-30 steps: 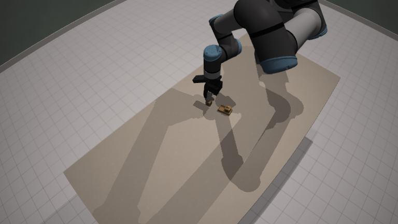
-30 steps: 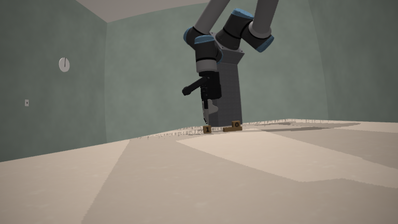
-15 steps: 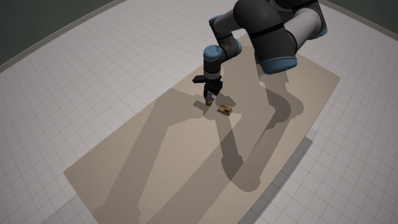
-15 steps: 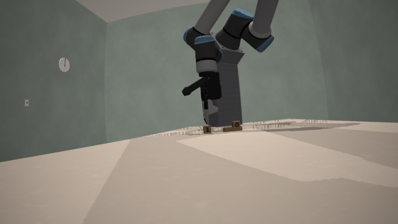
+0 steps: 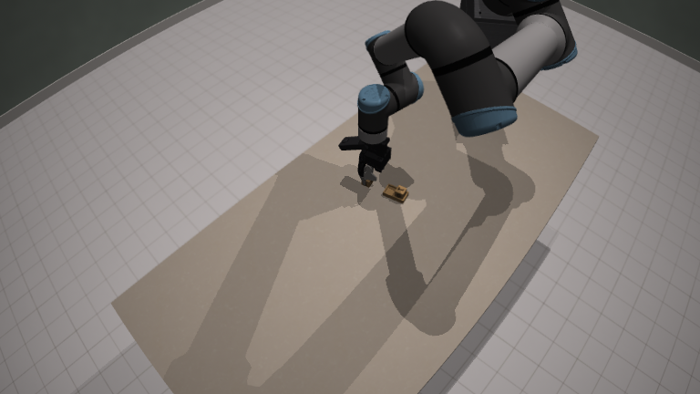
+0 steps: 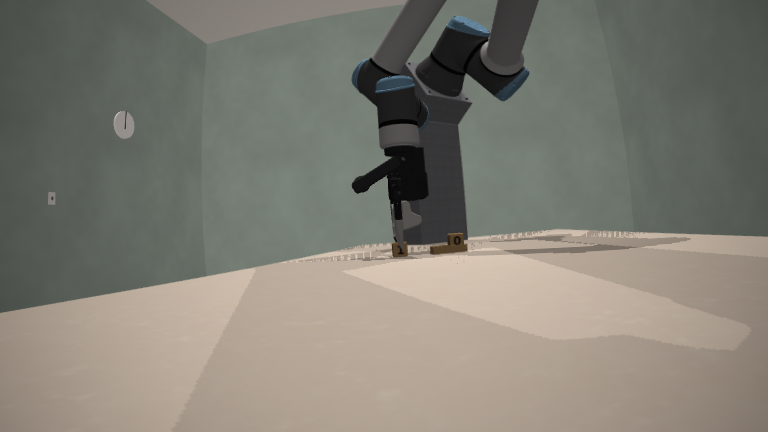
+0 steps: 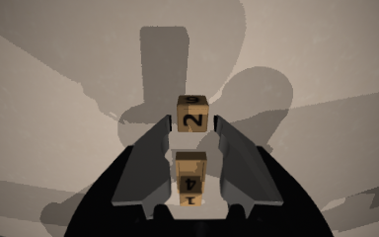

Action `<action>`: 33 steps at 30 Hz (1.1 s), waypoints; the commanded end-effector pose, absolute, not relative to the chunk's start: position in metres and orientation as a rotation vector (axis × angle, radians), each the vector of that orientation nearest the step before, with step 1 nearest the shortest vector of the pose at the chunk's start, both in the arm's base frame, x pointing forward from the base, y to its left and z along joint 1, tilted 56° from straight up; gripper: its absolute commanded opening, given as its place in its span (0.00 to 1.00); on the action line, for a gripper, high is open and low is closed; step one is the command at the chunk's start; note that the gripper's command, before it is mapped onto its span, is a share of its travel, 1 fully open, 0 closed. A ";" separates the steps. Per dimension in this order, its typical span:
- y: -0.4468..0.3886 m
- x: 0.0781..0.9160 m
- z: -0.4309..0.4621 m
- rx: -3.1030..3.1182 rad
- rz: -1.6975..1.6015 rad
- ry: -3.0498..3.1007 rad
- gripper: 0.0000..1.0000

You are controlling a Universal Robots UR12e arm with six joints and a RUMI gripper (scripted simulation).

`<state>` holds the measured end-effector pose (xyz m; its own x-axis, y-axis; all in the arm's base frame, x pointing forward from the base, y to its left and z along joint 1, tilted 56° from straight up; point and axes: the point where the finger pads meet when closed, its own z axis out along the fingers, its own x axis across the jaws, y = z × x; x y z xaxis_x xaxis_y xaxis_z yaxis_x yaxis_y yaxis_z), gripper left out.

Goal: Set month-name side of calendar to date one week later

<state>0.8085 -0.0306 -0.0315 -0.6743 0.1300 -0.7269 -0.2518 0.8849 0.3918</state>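
One wooden cube (image 5: pixel 368 183) (image 6: pixel 404 254) (image 7: pixel 185 123) stands on the table beside the tray. It shows a 1 in the exterior view, partly behind a finger, and a turned 2 and a 6 or 9 in the wrist view. My gripper (image 5: pixel 367 178) (image 6: pixel 399 250) (image 7: pixel 192 116) points down at this cube, partly open, with gaps between jaws and cube. The tray (image 5: pixel 390 191) (image 6: pixel 440 249) (image 7: pixel 190 156) holds the other cube (image 5: pixel 400 190) (image 6: pixel 455 239) (image 7: pixel 190 184) at one end. That cube shows an upright 0 in the exterior view, and a 4 and 1 in the wrist view. No month's name is readable.
The tray stands close beside the gripper, on the right in the top view. Its other end has no cube in it. The table (image 5: pixel 330 265) (image 6: pixel 396 359) carries broad arm shadows.
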 end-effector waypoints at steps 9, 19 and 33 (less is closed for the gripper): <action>-0.027 0.815 -0.036 -0.087 0.599 2.233 0.29; -0.027 0.815 -0.036 -0.087 0.599 2.233 0.29; -0.027 0.815 -0.036 -0.087 0.599 2.233 0.29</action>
<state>0.8146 -0.0268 -0.0363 -0.6742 0.1302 -0.7270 -0.2516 0.8850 0.3917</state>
